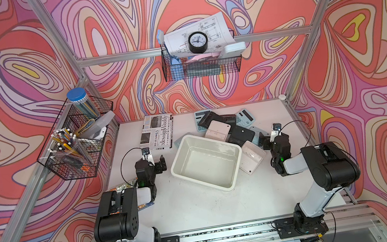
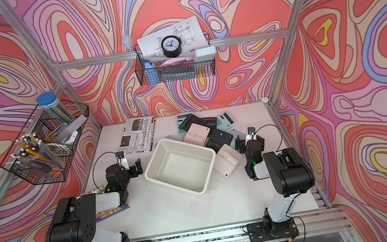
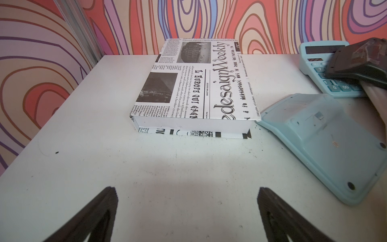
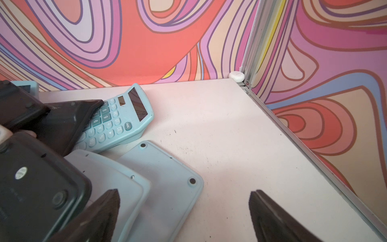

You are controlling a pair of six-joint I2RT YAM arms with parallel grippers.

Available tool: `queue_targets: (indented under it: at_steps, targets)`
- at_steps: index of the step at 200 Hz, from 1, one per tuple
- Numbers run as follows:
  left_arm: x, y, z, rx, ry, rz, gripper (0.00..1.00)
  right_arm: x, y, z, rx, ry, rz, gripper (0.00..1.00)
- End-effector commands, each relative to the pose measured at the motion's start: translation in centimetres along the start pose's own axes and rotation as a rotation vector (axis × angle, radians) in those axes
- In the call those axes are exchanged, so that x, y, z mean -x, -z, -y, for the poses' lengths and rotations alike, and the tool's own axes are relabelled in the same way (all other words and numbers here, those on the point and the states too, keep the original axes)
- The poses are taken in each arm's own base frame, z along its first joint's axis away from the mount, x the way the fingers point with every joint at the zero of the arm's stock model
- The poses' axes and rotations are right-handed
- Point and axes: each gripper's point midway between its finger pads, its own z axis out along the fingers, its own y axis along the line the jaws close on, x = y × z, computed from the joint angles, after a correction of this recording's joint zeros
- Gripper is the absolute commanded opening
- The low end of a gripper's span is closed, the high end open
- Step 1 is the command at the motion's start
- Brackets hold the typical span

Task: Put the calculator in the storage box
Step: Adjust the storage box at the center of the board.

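**Calculator heap** (image 1: pixel 224 120): several desk calculators lie overlapping at the far side of the white table (image 1: pixel 199 204), just behind and to the right of the storage box. None of them lies inside it.
- Pale pink calculator (image 1: pixel 216 130): back up, on top of the heap, near the box's far rim.
- Black calculator (image 1: pixel 241 135): back up, just beside the pink one.
- Light-blue calculator (image 4: pixel 119 121): keys up, partly covered by a black one.
- Second light-blue calculator (image 4: pixel 167 180): back up, flat on the table at the heap's right edge.
- White calculator (image 1: pixel 252 158): back up, against the box's right end.
- Stray light-blue calculator (image 3: pixel 326 142): back up, at the box's far left corner, just beside the book.

**Storage box** (image 1: pixel 207 167): cream-white tub with a rolled rim, at the centre of the table and set at a slant.

**Right gripper** (image 4: pixel 184 196): low at the right edge of the heap. Its jaws are spread wide and hold nothing, and one finger (image 4: pixel 104 209) overlaps the backs of the upturned calculators in the wrist view.

**Left gripper** (image 3: pixel 187 199): to the left of the box, over bare table and facing the book. Its jaws are spread wide with nothing between them.

**Newsprint-covered book** (image 1: pixel 156 135): lies flat at the far left of the table.

**Wire baskets**: two black baskets hang on the frame.
- The left basket (image 1: pixel 74 168) holds pens and a blue-lidded jar (image 1: pixel 80 103).
- The rear basket (image 1: pixel 206 71) holds a black clock (image 1: pixel 197 42) in front of a drawing sheet.
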Motion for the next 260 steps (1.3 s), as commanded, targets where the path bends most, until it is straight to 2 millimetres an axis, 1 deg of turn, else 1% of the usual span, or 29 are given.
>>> queue_targets:
  at_steps: [1,20,30,39,53,76,99,118,140,150,162,168,171,181,196,210,225,232,233,235,243,254,260]
  targets:
    - [-0.2,0.0,0.1,0.002,-0.012,-0.004,0.99,0.5,0.3,0.0,-0.003,-0.011,0.017,0.98]
    - [0.4,0.8,-0.1,0.014,-0.007,0.031,0.99,0.6,0.5,0.1,-0.007,-0.007,0.027,0.98]
    - [0.9,1.7,-0.6,0.041,0.005,0.068,0.98,0.8,0.8,-0.5,0.028,0.008,0.039,0.98]
    - [1.6,2.7,-0.8,0.057,0.008,0.113,0.99,1.1,1.1,-0.6,0.036,0.01,0.043,0.98]
    - [2.2,4.4,-1.3,0.086,0.022,0.168,0.99,1.8,1.7,0.0,0.005,-0.003,0.067,0.98]
    - [3.5,6.9,-2.0,0.129,0.047,0.249,0.98,3.3,2.2,0.0,0.009,0.002,0.049,0.98]
    - [4.6,8.8,-2.1,0.131,0.067,0.249,0.99,4.8,3.1,-0.2,0.027,-0.038,0.014,0.98]
    - [5.9,10.7,-2.7,0.156,0.152,0.227,0.99,6.4,4.0,-1.0,0.088,-0.086,0.017,0.98]
    - [7.5,13.0,-2.3,0.118,0.246,0.257,0.99,8.3,5.3,-2.3,0.178,-0.192,0.015,0.98]
    - [7.9,14.0,-2.2,0.103,0.304,0.258,0.98,8.8,5.9,-3.1,0.229,-0.232,-0.012,0.98]
    - [8.3,15.3,-2.3,0.097,0.394,0.25,0.99,8.9,6.5,-3.9,0.275,-0.279,-0.075,0.98]
    - [8.1,15.7,-2.2,0.089,0.448,0.231,0.98,9.1,6.8,-4.4,0.3,-0.298,-0.106,0.98]
    - [8.4,16.0,-2.0,0.078,0.475,0.236,0.98,9.0,7.0,-4.6,0.311,-0.304,-0.128,0.98]
    - [8.4,16.6,-1.6,0.05,0.557,0.21,0.98,8.8,7.4,-5.2,0.337,-0.326,-0.201,0.98]
    - [7.5,17.4,-0.9,0.022,0.666,0.129,0.98,8.8,8.1,-5.9,0.368,-0.341,-0.279,0.98]
    - [6.7,18.0,0.4,-0.036,0.718,0.05,0.98,8.8,8.7,-6.3,0.392,-0.356,-0.32,0.98]
    - [6.9,18.9,2.0,-0.122,0.743,0.001,0.98,8.6,9.4,-6.9,0.433,-0.371,-0.352,0.98]
    - [6.2,19.1,2.5,-0.14,0.764,-0.04,0.98,8.4,9.6,-6.9,0.43,-0.393,-0.375,0.98]
    - [6.8,19.4,2.6,-0.146,0.766,-0.032,0.99,8.4,9.7,-6.9,0.43,-0.397,-0.38,0.98]
    - [7.1,19.7,2.7,-0.153,0.769,-0.032,0.98,8.2,9.7,-6.9,0.427,-0.406,-0.39,0.98]
    - [7.3,20.3,3.0,-0.169,0.768,-0.05,0.98,8.1,9.9,-7.0,0.431,-0.418,-0.408,0.98]
    - [6.5,20.8,3.0,-0.151,0.787,-0.095,0.98,8.4,10.4,-8.2,0.512,-0.399,-0.418,0.98]
    - [5.6,21.0,2.8,-0.124,0.815,-0.128,0.98,8.6,10.7,-8.8,0.553,-0.391,-0.429,0.98]
